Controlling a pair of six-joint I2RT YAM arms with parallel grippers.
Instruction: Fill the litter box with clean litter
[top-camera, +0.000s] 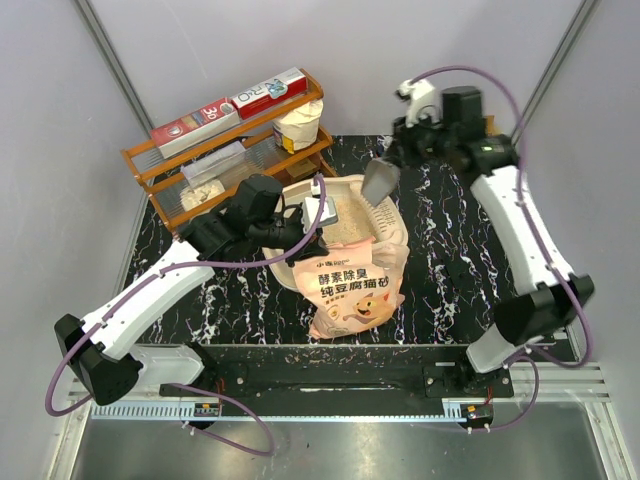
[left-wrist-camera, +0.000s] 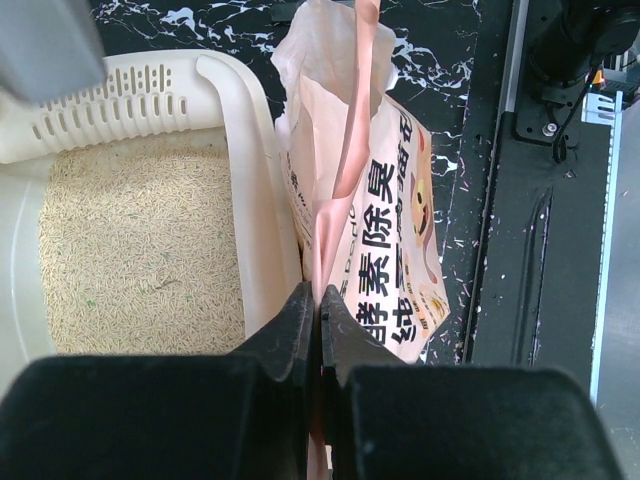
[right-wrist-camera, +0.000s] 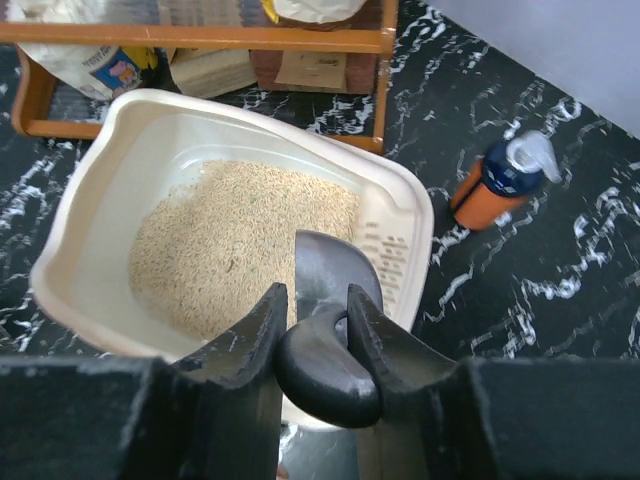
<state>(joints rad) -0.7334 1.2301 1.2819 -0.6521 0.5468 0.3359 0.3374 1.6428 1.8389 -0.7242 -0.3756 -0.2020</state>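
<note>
**Litter box** (right-wrist-camera: 110, 170): cream plastic tray on the black marbled surface (right-wrist-camera: 560, 280), just in front of the orange wooden rack (right-wrist-camera: 200, 35). It has a raised rim and a slotted section at one end. Likely stiff and light in itself, heavier as loaded; best taken by the rim.

**Clean litter** (right-wrist-camera: 240, 230): tan granules covering much of the tray floor in a shallow layer, with bare plastic toward the rack end. Loose and free-flowing; it probably shifts with any tilt.

**Bag** (left-wrist-camera: 400, 230): peach-orange film, printed, mouth open. It stands against the tray's near outer wall, touching it. Soft, thin and probably slippery, with its weight low. The flattened top edge is the sensible hold; the body would likely buckle.

**Left end effector** (left-wrist-camera: 318, 295): closed on the bag's upper edge, film pinched flat between the fingers.

**Right end effector** (right-wrist-camera: 315, 292): clamped on the handle of a dark grey scoop (right-wrist-camera: 322, 258), blade above the slotted end.

**Orange bottle** (right-wrist-camera: 495, 185): upright, near the tray.
</note>
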